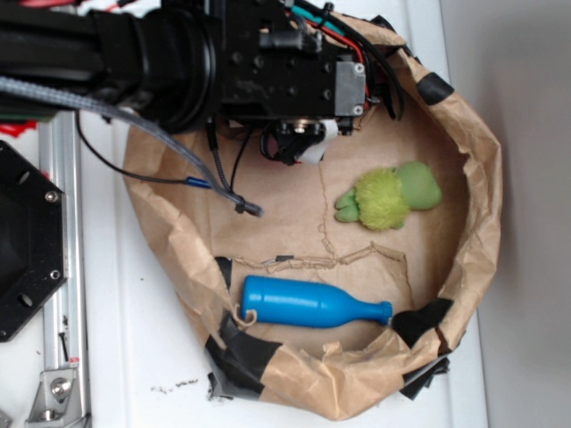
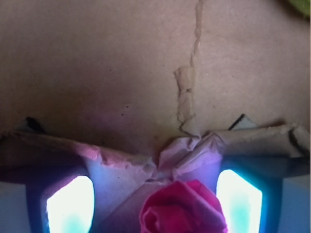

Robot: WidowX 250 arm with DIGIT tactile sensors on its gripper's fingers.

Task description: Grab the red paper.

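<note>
Two fingers (image 2: 70,204) flank red paper (image 2: 183,208), gaps beside.

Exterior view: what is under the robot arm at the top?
The arm covers that part of the brown paper floor, so the exterior view shows nothing there. The wrist view shows the red paper between the claw's fingers.

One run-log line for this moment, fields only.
target: red paper | gripper: straddles target, open | nearby: green plush toy, blue bottle | grasp: unconfirmed
</note>
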